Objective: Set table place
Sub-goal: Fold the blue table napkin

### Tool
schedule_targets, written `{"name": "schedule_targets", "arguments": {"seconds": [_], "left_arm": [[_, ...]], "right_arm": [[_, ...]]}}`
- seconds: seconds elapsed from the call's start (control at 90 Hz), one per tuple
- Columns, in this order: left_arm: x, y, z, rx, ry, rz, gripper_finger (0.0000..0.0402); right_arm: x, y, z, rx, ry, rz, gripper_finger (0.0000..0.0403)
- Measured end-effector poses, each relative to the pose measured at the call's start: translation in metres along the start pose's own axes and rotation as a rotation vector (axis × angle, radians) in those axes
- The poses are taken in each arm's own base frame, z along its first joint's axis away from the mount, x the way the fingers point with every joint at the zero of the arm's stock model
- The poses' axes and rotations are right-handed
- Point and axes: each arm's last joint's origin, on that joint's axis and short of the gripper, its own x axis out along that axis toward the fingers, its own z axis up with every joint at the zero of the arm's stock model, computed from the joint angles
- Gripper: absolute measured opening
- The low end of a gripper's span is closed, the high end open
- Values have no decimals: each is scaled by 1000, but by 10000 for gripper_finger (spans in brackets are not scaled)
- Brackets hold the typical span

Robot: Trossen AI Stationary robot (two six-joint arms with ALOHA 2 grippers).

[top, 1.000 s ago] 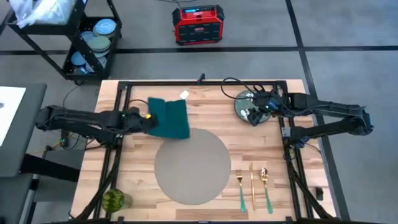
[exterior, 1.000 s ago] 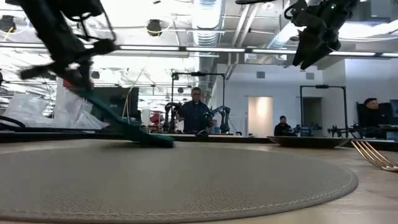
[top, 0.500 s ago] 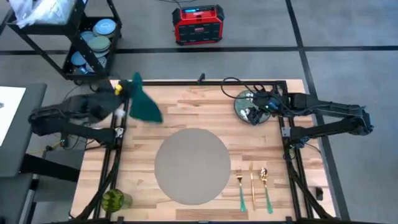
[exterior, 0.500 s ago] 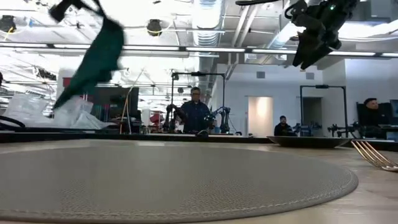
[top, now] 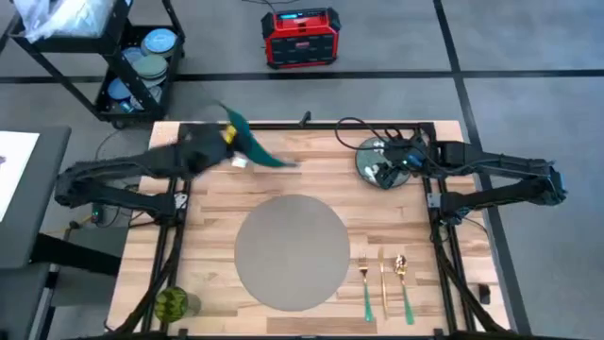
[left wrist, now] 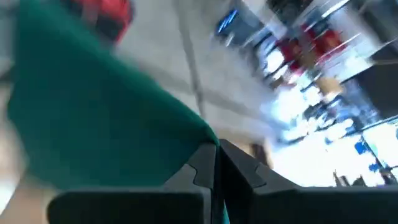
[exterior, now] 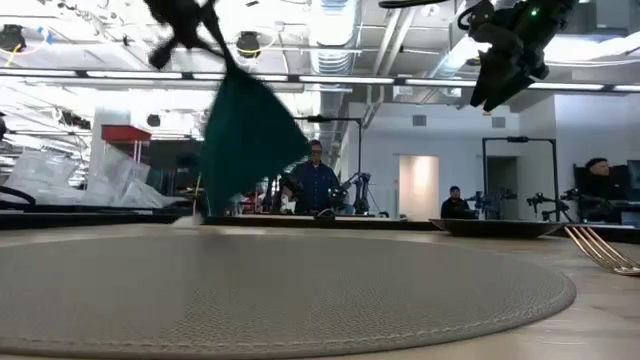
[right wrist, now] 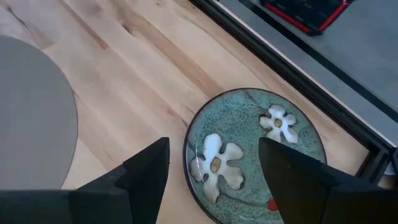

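The left gripper (top: 229, 138) has its dark fingers (left wrist: 239, 168) pressed together on a corner of the soft dark green cloth napkin (top: 260, 151), which hangs in loose folds in the air above the table's far left part. The right gripper (right wrist: 213, 180) holds nothing, fingers spread wide, poised over the round teal floral plate (right wrist: 255, 155) at the far right. The round, woven grey-taupe placemat (top: 293, 250) lies flat at the middle of the light-wood plank table (top: 311, 165), bare. Three slim pieces of cutlery (top: 382, 283) lie just right of it.
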Motion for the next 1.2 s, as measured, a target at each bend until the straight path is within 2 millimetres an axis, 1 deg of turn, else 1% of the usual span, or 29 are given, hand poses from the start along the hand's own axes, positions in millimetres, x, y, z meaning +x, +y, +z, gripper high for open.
{"name": "schedule_targets", "arguments": {"seconds": [0.033, 0.078, 0.122, 0.2, 0.278, 0.344, 0.4, 0.489, 0.6, 0.678, 0.744, 0.889, 0.978, 1.022, 1.056, 1.122, 1.2], "left_arm": [[1, 12, -8, -8, 57, 70, 0], [-4, 23, -15, -33, 97, 136, 0], [-12, 31, -21, -65, 115, 185, 0], [-33, 46, -24, -56, 126, 256, 0], [-52, 50, -18, -126, 79, 219, 0], [-63, 60, -11, -142, 47, 227, 0], [-68, 64, -6, -197, 11, 217, 0], [-71, 63, 2, -251, -83, 149, 0], [-67, 57, 10, -286, -182, 94, 0], [-61, 46, 15, -329, -222, 37, 0], [-52, 28, 19, -346, -263, -50, 0], [-35, -16, 35, -260, -345, -293, 0], [-25, -33, 42, -213, -377, -405, 0], [-20, -36, 43, -191, -374, -416, 0], [-16, -34, 42, -178, -368, -389, 0], [-9, -26, 36, -168, -314, -311, 0], [-2, -13, 23, -119, -227, -185, 0]], "right_arm": [[0, 0, 0, -1, 2, -1, 235], [0, 0, -1, -3, 4, -1, 235], [0, 0, -1, -4, 6, -2, 235], [0, 0, -1, -4, 6, -2, 235], [0, 0, -1, -4, 7, -2, 235], [0, 0, -1, 3, 7, -3, 235], [0, 0, -1, 10, 4, -2, 235], [0, 0, -1, 27, 5, -2, 235], [0, 0, -1, 39, 4, -2, 235], [0, 0, -1, 39, 4, -2, 235], [0, 0, -1, 40, 4, -1, 235], [0, 0, -1, 40, 4, -1, 235], [0, 0, 0, 41, 4, -2, 235], [0, 0, -1, 42, 4, -2, 235], [0, 0, -1, 42, 4, -1, 235], [0, 0, -1, 42, 4, -1, 235], [0, 0, -1, 42, 4, -1, 235]]}}
